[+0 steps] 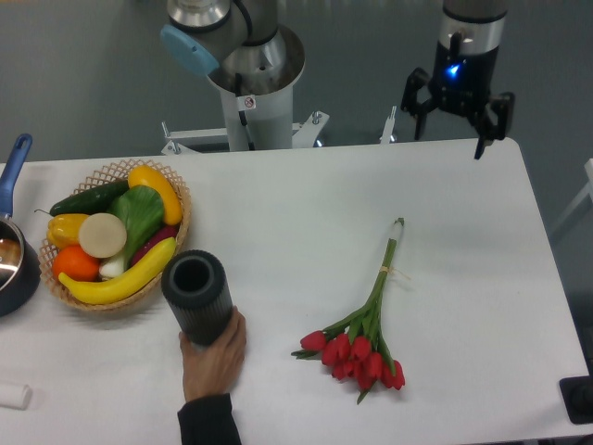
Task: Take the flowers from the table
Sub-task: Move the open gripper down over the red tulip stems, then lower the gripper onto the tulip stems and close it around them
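A bunch of red tulips [363, 345] lies flat on the white table [306, 204], right of centre near the front. Its red heads point toward the front edge and its tied green stems run up and back to about the table's middle right. My gripper [451, 125] hangs above the table's back right edge, far behind the flowers. Its black fingers are spread apart and hold nothing.
A wicker basket [176, 236] of fruit and vegetables sits at the left. A person's hand [215, 354] holds a black cylinder [196, 295] at the front left. A dark pot with a blue handle [13, 260] is at the left edge. The robot base [252, 102] stands behind the table.
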